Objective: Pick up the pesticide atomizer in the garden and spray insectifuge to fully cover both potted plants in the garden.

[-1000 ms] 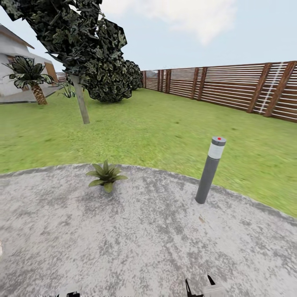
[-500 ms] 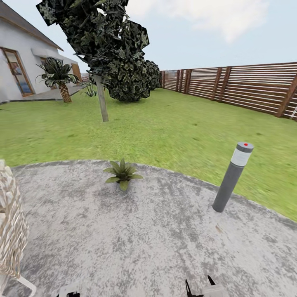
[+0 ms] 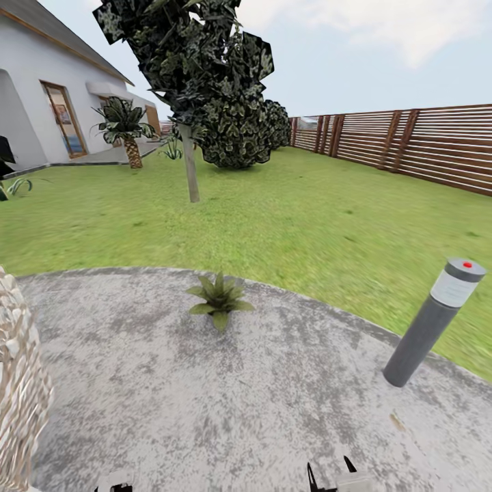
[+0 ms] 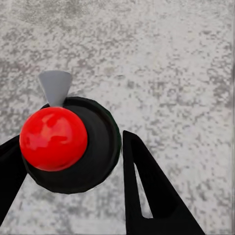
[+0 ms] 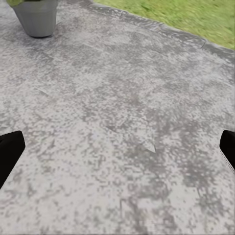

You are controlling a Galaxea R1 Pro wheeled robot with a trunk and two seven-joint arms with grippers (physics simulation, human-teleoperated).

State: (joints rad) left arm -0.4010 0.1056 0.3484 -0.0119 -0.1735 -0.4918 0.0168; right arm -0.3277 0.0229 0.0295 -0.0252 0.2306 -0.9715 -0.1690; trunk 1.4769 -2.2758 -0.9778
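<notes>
Patio [image 3: 205, 410], potted plant [image 3: 219, 298] upright

A round, mottled grey paved patio [image 3: 225, 403] spreads across the foreground, bordered by green lawn [image 3: 294, 219]. A small potted plant [image 3: 219, 301] with pointed green leaves stands on the paving near its far edge. A grey bollard [image 3: 432, 321] with a red dot on top stands near the patio's right edge.

The left black two-fingered gripper [image 4: 68, 161] has its jaws closed around a round black-and-red object. The right black gripper [image 5: 117, 152] holds its jaws spread wide, fingertips at the frame's lower edges.
</notes>
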